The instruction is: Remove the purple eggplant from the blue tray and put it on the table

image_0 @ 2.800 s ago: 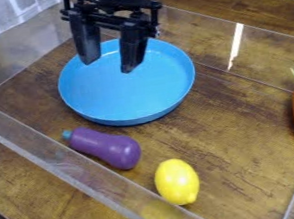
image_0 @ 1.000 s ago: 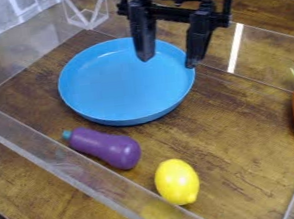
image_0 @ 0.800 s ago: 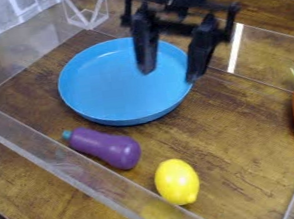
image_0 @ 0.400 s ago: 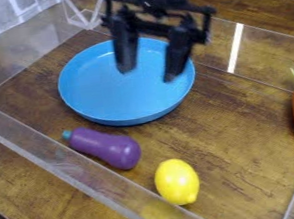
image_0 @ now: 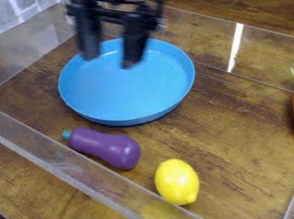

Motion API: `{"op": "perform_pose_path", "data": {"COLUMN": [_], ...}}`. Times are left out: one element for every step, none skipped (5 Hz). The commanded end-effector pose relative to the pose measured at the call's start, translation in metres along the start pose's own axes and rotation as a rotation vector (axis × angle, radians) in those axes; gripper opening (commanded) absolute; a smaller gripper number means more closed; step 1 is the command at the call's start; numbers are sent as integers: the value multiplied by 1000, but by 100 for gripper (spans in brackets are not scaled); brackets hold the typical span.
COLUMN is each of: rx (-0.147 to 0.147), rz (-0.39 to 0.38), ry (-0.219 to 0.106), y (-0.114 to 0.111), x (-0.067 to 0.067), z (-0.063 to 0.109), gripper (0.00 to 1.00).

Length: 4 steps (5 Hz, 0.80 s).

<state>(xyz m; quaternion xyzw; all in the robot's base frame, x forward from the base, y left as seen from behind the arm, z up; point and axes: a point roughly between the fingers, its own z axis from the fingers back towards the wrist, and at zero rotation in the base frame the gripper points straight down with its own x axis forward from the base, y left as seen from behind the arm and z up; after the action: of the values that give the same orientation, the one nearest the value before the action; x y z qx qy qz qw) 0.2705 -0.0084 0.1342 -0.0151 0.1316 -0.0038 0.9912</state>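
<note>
So in the camera view the black gripper (image_0: 112,47) has slid left compared to the last frame, now over the round blue tray's (image_0: 127,84) far-left part, fingers spread. Glossy purple eggplant (image_0: 103,147) hasn't budged: it's on the wood-grain table (image_0: 227,137), between the tray and the clear wall (image_0: 85,185) at the near-left edge.

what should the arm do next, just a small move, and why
Probably lift the gripper a little and ease it back from the blue tray. Its fingers are apart over the tray with nothing visible between them, and the purple eggplant already lies on the table beside it, so nothing seems left to grasp.
</note>
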Motion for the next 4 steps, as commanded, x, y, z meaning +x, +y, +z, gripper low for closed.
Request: {"op": "perform_pose_path", "data": {"rx": [-23, -29, -31, -27], "rz": [78, 97, 70, 57], "ry": [-102, -120, -124, -120], "y": [11, 9, -1, 0], "x": [-4, 6, 14, 14], "z": [22, 22, 21, 8], "gripper": [100, 100, 100, 0]}}
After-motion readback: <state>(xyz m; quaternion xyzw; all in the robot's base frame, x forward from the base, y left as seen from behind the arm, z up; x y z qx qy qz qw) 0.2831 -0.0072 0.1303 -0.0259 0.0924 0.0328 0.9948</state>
